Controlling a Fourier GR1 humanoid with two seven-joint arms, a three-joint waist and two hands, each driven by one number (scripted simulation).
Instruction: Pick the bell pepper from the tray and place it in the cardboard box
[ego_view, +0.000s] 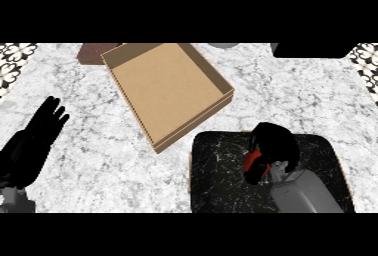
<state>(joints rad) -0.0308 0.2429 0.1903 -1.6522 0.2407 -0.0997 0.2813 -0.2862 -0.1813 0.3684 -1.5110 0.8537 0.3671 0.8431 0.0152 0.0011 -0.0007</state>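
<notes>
The bell pepper (252, 159) shows only as a red sliver on the dark tray (221, 170), near the right of the table (111, 165). Most of it is hidden under the right hand (272, 150), so its full shape cannot be made out. Judging by what it is, the pepper is likely light, hollow and fairly stiff, with a smooth, waxy skin that may slide between fingers. A sensible hold would wrap round its widest part from the sides, with the thumb opposite the fingers, rather than pinch the stem.

The right hand sits directly over the pepper, its fingers curled down round it with the red showing between them. It appears to be closed on the pepper, though whether the pepper is lifted clear of the tray or resting on it cannot be told from this view.

The left hand (37, 137) shows at the left edge of the table, fingers straight and pointing away, holding nothing and well apart from everything else.

The cardboard box (166, 90) lies open on the table, farther away and to the left of the tray, its near corner just beside the tray's far left edge. Its floor is bare. The move to it looks short: up, then left and away, keeping the pepper above the box's wall.
</notes>
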